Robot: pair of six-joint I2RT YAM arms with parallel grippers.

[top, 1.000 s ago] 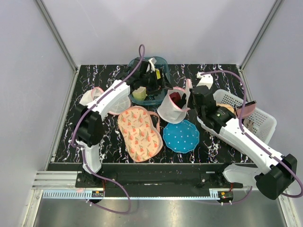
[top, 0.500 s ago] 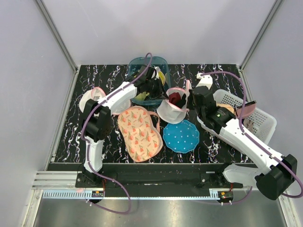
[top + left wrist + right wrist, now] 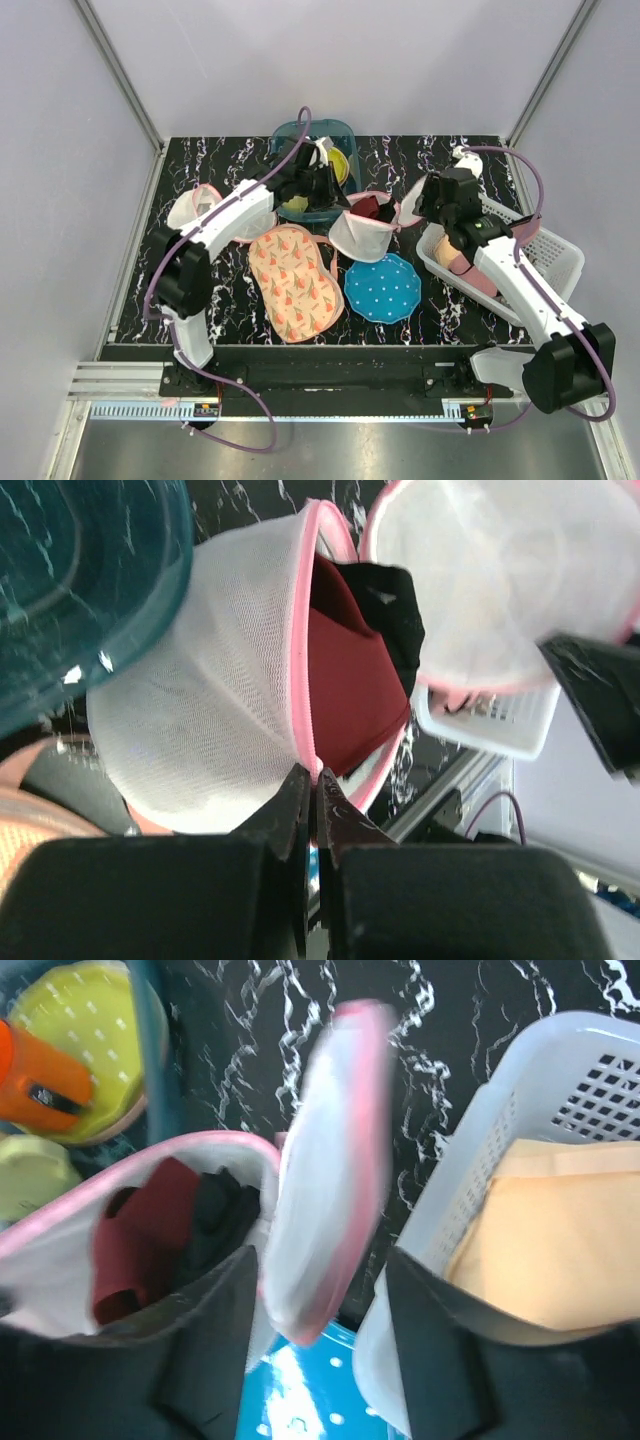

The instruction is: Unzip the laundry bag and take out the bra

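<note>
The laundry bag (image 3: 362,232) lies unzipped in mid-table, its white mesh halves (image 3: 200,720) parted along the pink trim. Inside it shows the bra (image 3: 352,680), deep red and black, also seen in the right wrist view (image 3: 170,1222). My left gripper (image 3: 338,195) is shut on the pink rim of the lower half (image 3: 312,780). To the bag's right, my right gripper (image 3: 422,205) stands open. The bag's other half (image 3: 330,1160) hangs blurred and loose between its wide fingers (image 3: 320,1300).
A teal bin (image 3: 312,165) with small containers stands behind the bag. A white basket (image 3: 520,265) with peach cloth (image 3: 560,1240) is at the right. A pink floral piece (image 3: 295,280) and a blue dotted mat (image 3: 383,288) lie in front. Another mesh pouch (image 3: 200,208) lies at the left.
My left gripper has closed on the bag's pink rim. My right gripper has opened, let go of the other half and drawn back right toward the basket.
</note>
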